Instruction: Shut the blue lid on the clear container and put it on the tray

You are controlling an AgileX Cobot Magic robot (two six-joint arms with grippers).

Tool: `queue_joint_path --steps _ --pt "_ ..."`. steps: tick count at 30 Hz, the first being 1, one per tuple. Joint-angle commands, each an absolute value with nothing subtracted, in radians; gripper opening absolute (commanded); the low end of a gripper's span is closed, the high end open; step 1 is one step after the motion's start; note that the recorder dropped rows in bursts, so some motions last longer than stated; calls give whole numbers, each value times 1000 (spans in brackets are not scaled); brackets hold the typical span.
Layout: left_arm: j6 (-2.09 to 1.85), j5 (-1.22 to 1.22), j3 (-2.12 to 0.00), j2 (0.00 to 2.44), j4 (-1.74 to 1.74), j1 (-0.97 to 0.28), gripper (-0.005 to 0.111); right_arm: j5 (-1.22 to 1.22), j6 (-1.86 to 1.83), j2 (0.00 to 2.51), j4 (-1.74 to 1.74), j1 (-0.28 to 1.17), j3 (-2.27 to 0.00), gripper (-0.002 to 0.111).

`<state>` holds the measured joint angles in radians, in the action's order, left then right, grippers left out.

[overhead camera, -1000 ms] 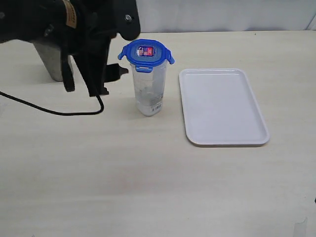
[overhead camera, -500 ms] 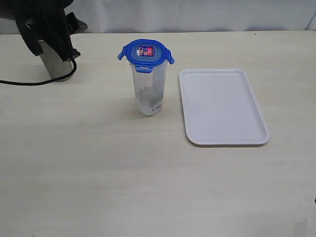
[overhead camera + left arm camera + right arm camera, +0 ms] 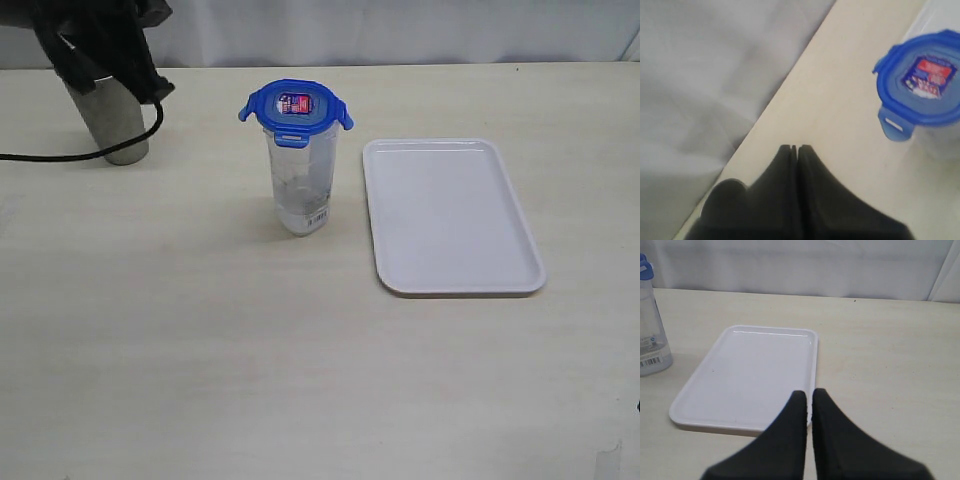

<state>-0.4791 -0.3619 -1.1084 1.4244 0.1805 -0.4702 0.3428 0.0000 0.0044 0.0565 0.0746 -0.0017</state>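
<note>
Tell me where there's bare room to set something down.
The white tray is bare. So is the table in front of it and the clear container. Crowded only far left, around the steel cup and left pincer.

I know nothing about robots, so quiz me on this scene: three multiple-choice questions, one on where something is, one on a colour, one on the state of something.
1. Where does the clear container stand?
A. on the table, beside the tray
B. on the tray
C. on a shelf

2. What colour is the lid?
A. red
B. green
C. blue

3. How is the left claw?
A. wide open
B. shut, holding nothing
C. gripping the lid

Answers:
1 A: its base rests on bare tabletop next to the tray.
2 C: the lid sitting on the container is blue.
3 B: the left wrist view shows its fingers pressed together with nothing between them.
</note>
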Motion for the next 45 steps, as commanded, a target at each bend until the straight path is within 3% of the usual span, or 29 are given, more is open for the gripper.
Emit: queue_joint_path --steps 1,10,15,19,29,32,37,45 --pt "-470 -187 -1103 1419 26 -402 0 342 0 0 58 78 0 4" --pt "-334 432 -856 1426 -53 -333 0 342 0 0 58 78 0 4" --pt "249 736 -776 1517 509 -257 0 342 -9 0 60 78 0 4" --pt "482 994 -780 1635 804 -146 0 327 -9 0 62 78 0 4" --pt "345 1038 -802 1852 896 -105 0 -259 0 0 83 78 0 4" --pt "337 1030 -838 1897 870 -105 0 -452 187 0 62 83 0 4" --pt "407 1050 -922 1980 942 -105 0 -561 310 32 206 83 -16 4" --pt "415 1117 -926 2024 983 -105 0 -735 515 740 552 83 -231 4"
